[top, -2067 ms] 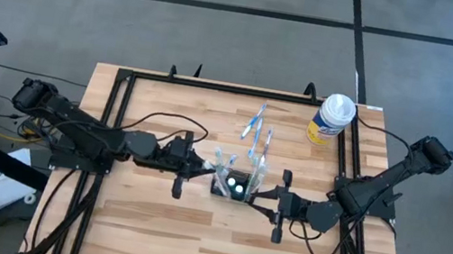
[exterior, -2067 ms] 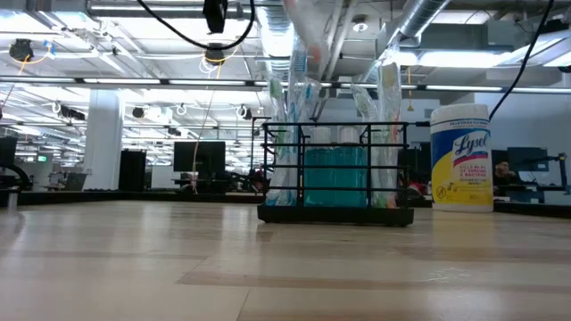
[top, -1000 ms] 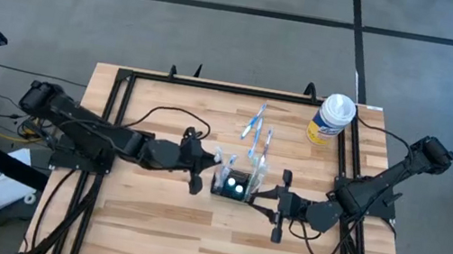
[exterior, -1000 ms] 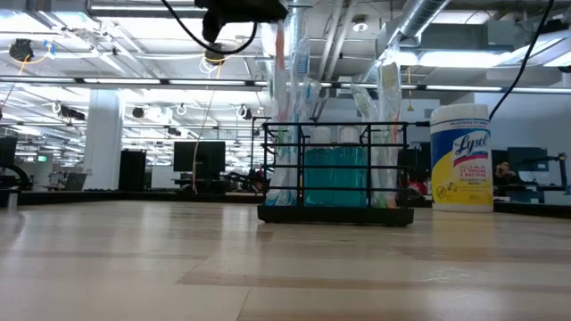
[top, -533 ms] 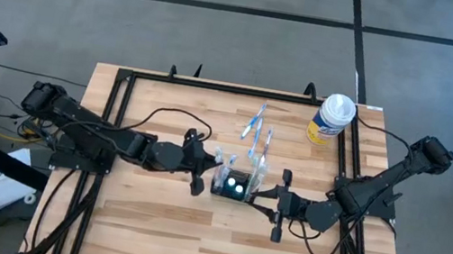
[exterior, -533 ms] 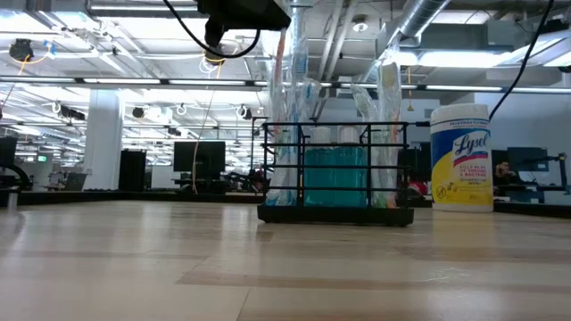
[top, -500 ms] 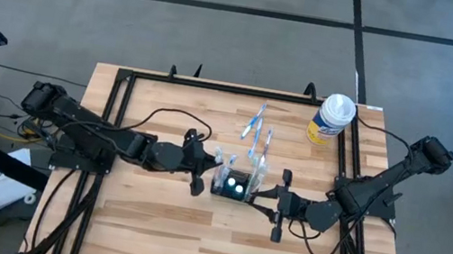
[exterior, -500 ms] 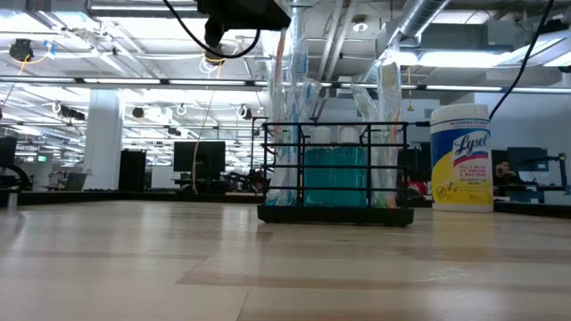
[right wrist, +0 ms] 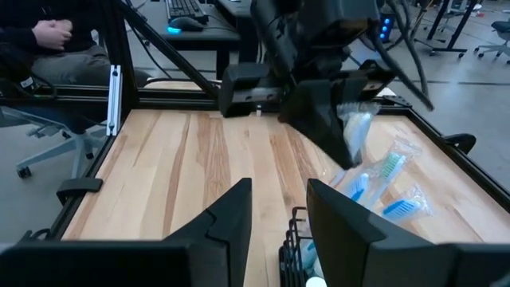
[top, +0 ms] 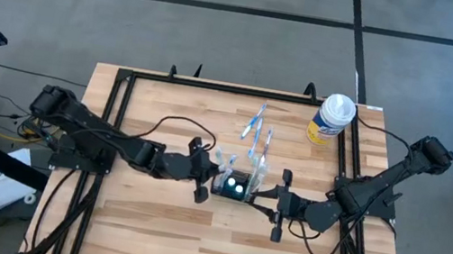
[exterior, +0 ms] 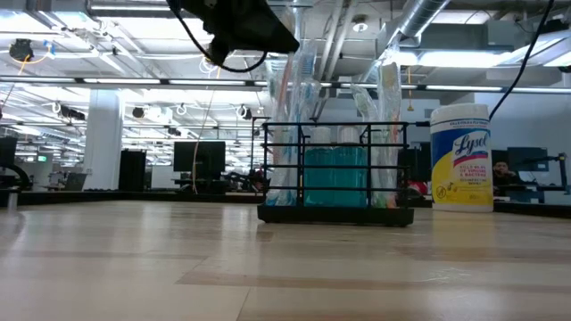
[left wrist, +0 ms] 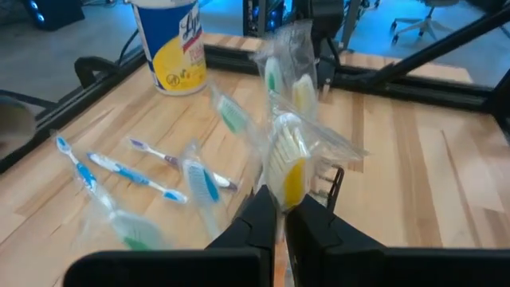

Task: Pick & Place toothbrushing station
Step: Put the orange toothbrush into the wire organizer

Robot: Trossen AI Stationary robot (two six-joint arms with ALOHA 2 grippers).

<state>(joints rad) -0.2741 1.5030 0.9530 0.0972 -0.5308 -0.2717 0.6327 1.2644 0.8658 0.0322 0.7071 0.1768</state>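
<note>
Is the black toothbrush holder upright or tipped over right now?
Upright: the low view shows the holder standing flat on the table, wrapped toothbrushes sticking up.

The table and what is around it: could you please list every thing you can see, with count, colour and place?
toothbrushing station: one, black wire holder, table centre, wrapped toothbrushes standing in it
loose toothbrushes: a few, blue and white, lying on the table behind the station
wipes canister: one, white and yellow, far right corner
table: one, light wood with black frame
person: one, seated beyond the table, seen in the right wrist view
left gripper: one, black, shut on a wrapped toothbrush at the station's left side
right gripper: one, black, at the station's right side
</note>
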